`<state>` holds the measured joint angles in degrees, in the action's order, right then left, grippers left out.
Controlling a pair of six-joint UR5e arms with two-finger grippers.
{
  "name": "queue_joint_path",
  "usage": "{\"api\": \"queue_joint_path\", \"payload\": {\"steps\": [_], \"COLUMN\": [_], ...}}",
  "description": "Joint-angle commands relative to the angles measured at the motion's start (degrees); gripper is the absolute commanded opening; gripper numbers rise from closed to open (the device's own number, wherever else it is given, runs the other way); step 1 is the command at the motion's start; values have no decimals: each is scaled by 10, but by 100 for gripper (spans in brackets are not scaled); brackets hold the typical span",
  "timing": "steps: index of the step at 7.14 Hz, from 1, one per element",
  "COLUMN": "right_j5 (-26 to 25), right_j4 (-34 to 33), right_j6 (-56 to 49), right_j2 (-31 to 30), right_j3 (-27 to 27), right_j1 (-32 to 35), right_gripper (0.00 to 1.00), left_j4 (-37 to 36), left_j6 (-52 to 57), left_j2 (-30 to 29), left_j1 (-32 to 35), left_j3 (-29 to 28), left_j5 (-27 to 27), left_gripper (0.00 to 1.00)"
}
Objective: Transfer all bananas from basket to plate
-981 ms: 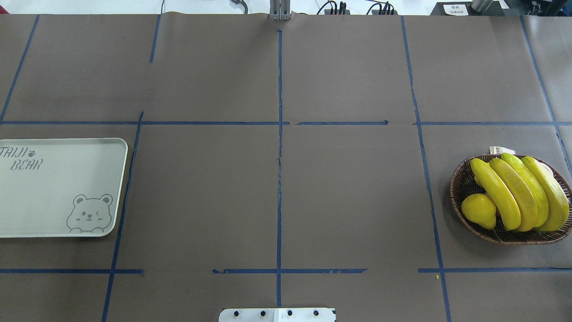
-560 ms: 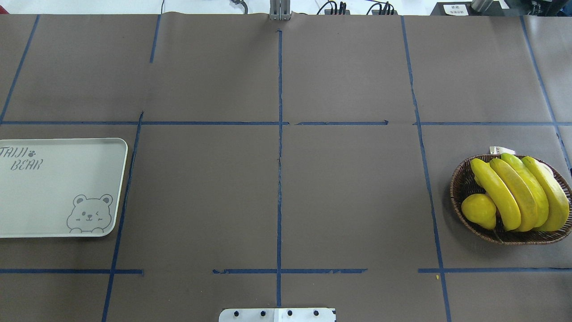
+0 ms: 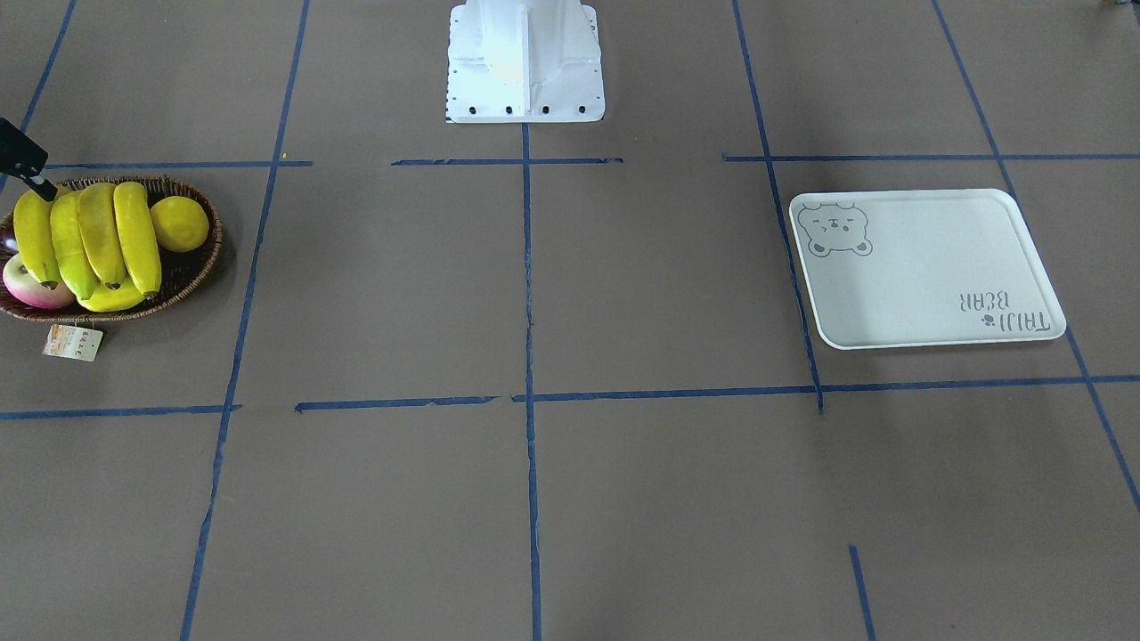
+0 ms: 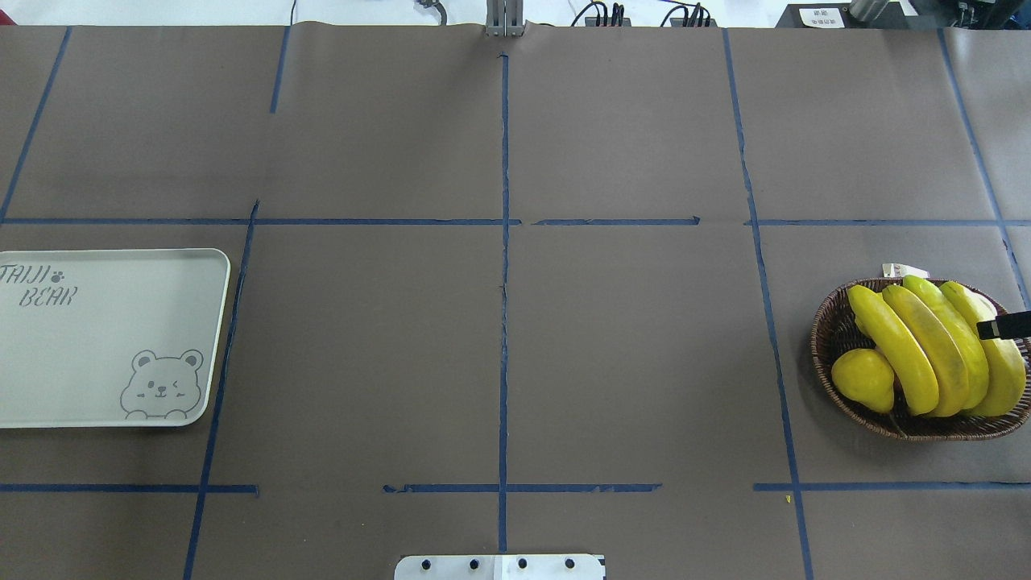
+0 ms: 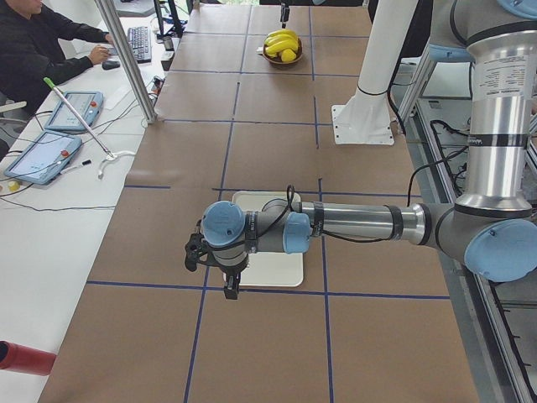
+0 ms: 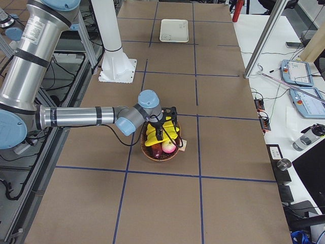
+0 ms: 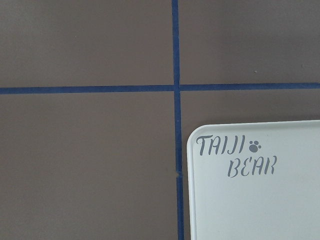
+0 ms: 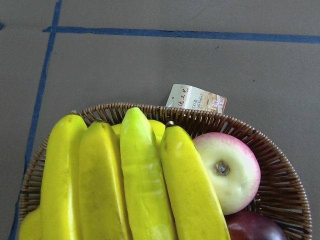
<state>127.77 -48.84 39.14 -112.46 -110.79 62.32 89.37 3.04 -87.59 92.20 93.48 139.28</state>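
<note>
While four bananas (image 4: 934, 346) lie side by side in the basket (image 4: 830, 332) at the overhead view's right edge, the plate (image 4: 97, 346) at its left edge holds none. The right gripper (image 4: 1004, 325) hovers over the outermost banana; whether it is spread or clenched cannot be told. The left gripper (image 5: 230, 285) hangs over the plate's edge, likewise unclear. Bananas look light, stiff and slippery; gripping across the thick middle seems safest.

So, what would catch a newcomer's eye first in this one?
The bright-yellow bananas piled in the wicker basket at the robot's right end of the table, with the right gripper over them. Then the pale bear plate, bare, far off at the left end.
</note>
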Motion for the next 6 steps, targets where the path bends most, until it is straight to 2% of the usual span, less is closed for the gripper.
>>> {"api": "queue_joint_path", "payload": {"steps": [1,2,3,5,6], "right_j5": [4,5,5,12,13], "right_j4": [44,58,59,58,58], "right_j6": [-39,-45,-47,-59,-62], "right_j2": [-9,-17,-17,-17,-17], "right_j3": [35,42,52,55,55], "right_j1": [-4,-4,-4,-7,-15], "right_gripper": [98,97,91,73,73], "left_j4": [14,14,14,14,14], "left_j6": [-1,-1,-2,-2,-2], "left_j2": [1,1,0,0,0], "left_j1": [0,0,0,0,0], "left_j3": [-6,-5,-6,-6,-7], "left_j5": [2,3,3,4,4], "left_gripper": [100,100,100,100,100]}}
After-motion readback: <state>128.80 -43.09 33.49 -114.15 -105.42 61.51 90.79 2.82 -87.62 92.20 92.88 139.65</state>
